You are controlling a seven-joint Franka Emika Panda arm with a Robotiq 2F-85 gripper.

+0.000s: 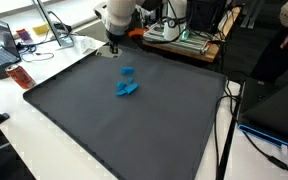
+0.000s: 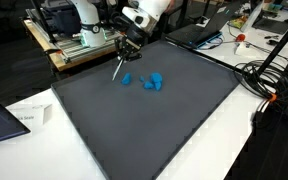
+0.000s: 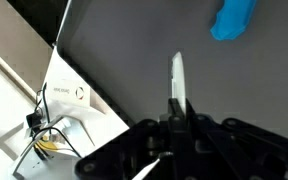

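The pincer (image 2: 125, 52), upper centre of the frame, was clamped shut on a thin pale stick (image 2: 118, 70) slanting down toward the dark mat (image 2: 164, 130), near blue pieces (image 2: 152, 82).

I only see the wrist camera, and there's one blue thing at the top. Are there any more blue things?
Observer: Yes, several: a small blue piece and a cluster of others, lying apart on the dark mat.
Operator: Where's my end effector?
Observer: The end effector is near the mat's edge, shut on a thin white stick slanting down beside the small blue piece.
Operator: What's off the mat?
Observer: A laptop sits on the white table beside it.
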